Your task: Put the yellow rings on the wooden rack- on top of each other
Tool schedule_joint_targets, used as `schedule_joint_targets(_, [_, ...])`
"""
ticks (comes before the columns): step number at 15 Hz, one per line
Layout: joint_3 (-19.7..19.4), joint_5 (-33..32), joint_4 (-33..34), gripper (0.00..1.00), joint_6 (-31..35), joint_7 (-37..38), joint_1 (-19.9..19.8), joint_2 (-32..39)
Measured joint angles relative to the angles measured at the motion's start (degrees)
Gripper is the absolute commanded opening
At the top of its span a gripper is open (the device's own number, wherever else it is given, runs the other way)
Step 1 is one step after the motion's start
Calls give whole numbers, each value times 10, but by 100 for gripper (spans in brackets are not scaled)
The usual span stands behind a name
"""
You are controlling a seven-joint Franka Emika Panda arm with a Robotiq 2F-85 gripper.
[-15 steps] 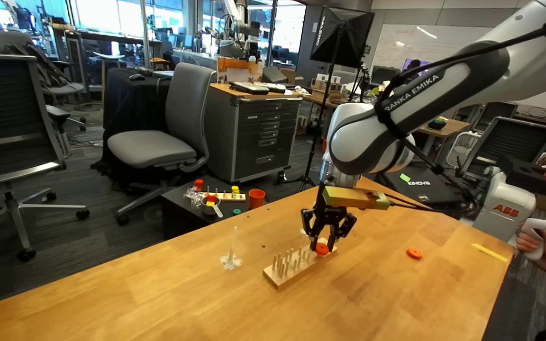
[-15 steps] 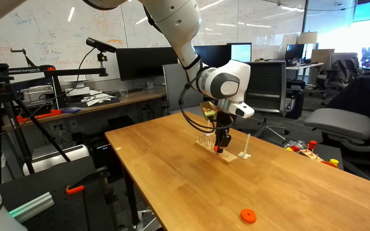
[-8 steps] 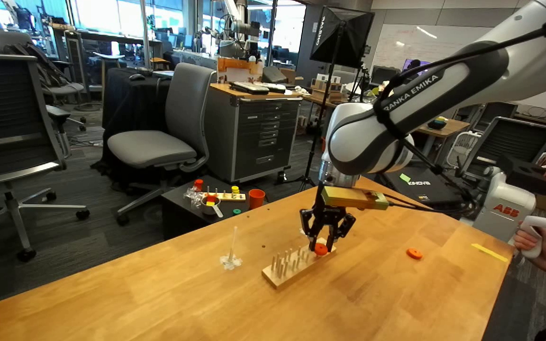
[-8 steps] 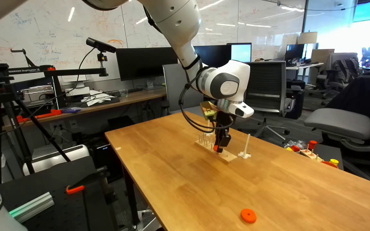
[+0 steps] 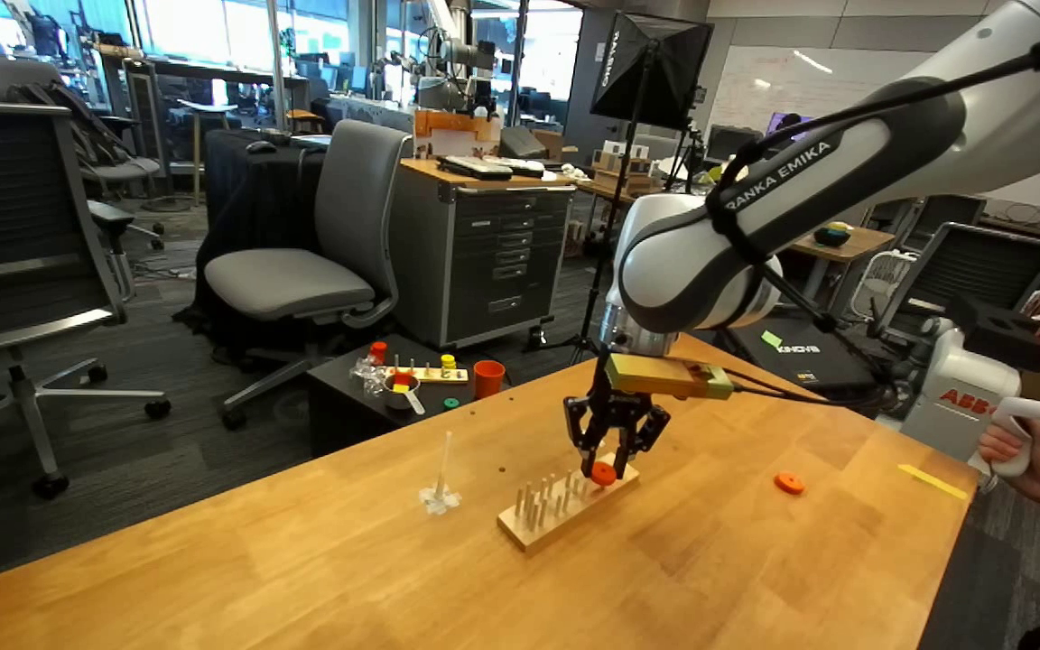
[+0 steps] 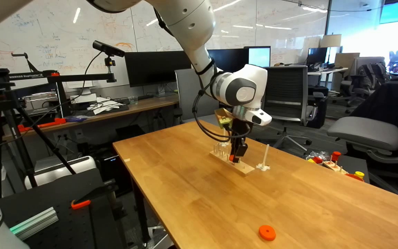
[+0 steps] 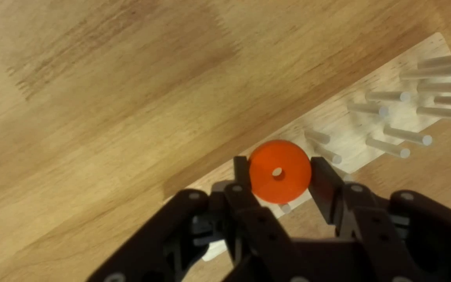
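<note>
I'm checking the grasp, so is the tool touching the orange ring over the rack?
Touching. The wrist view shows the tool closed on the orange ring, one fingertip against each side of its rim, with no gap showing.

Ring 1 [image 7: 293, 173] and ring 2 [image 6: 267, 236] are showing plain orange-red. The rack [image 7: 333, 117] is appearing pale cream, its pegs [image 7: 388, 147] a matching blond. The table [image 5: 258, 560] is displaying honey brown, patterned with darker grain streaks and patchwork strips. The gripper [image 5: 605, 470] is presenting black; the arm [image 6: 200, 34] is combining white with dark grey bands. The tape [image 5: 933, 481] is forming a plain yellow strip, and the whiteboard [image 6: 116, 31] is bearing red and blue scribbles.
</note>
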Motion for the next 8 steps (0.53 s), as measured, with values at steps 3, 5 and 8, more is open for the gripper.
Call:
schedule_joint_targets(3, [0,0,4,18,0,0,-1,0])
schedule_joint_targets(5, [0,0,6,18,0,0,-3,1])
schedule_joint_targets(8, [-1,0,7,18,-1,0,-6,5])
